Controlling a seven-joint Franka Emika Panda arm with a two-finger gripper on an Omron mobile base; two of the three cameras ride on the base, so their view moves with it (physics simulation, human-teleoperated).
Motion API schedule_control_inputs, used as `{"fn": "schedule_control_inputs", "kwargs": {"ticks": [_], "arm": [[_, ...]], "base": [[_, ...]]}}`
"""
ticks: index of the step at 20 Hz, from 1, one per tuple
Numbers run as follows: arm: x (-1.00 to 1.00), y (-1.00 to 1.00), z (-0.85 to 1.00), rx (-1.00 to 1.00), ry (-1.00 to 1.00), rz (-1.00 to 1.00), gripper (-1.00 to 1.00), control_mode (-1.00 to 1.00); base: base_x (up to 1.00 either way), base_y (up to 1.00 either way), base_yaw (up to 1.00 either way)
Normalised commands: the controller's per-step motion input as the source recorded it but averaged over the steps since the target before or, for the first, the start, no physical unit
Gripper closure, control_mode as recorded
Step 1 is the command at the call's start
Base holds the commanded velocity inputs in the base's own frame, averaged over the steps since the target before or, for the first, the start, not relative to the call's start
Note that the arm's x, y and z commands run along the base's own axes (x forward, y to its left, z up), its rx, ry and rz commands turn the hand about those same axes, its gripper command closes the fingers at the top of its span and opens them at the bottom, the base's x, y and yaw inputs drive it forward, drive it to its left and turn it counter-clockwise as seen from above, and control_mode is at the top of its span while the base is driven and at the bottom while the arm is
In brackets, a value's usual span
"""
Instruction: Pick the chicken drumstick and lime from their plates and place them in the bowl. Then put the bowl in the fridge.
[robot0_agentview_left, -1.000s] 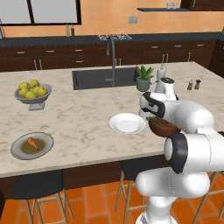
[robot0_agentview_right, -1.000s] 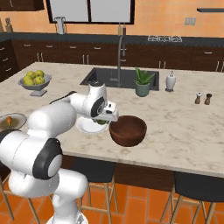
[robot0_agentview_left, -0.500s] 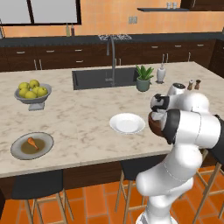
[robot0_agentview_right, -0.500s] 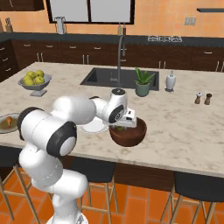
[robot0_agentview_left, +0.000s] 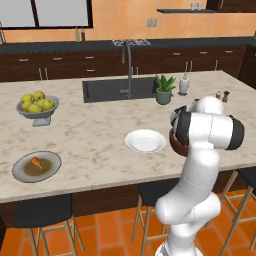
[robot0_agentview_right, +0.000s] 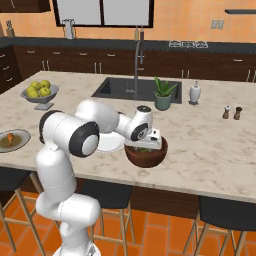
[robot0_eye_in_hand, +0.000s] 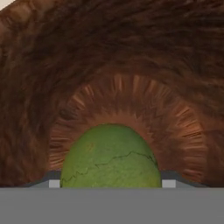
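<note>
My gripper (robot0_agentview_right: 148, 146) held the small round dark green lime (robot0_eye_in_hand: 111, 156) between its jaws, above the floor of the deep reddish-brown wooden bowl (robot0_agentview_right: 146, 155). The small orange-brown chicken drumstick (robot0_agentview_left: 36, 162) lay well off on its grey plate (robot0_agentview_left: 37, 166); that and the fridge step remained.

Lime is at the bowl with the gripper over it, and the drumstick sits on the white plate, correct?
Not quite. The chicken drumstick lies on the grey plate, as the left base view shows; the white plate is bare. The lime and gripper are at the bowl.

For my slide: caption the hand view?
Lime at the gripper, deep inside the reddish-brown wooden bowl.
</note>
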Motion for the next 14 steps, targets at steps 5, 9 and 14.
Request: {"fn": "schedule_control_inputs", "kwargs": {"ticks": [5,9,14], "arm": [[0.03,0.00,-0.11,0.00,0.00,0.00,-1.00,-1.00],[-0.10,0.00,0.03,0.00,-0.03,0.00,-1.00,-1.00],[-0.60,0.26,0.43,0.01,-0.16,0.00,-1.00,-1.00]], "base": [[0.00,0.00,0.00],[0.00,0.00,0.00],[0.00,0.00,0.00]]}}
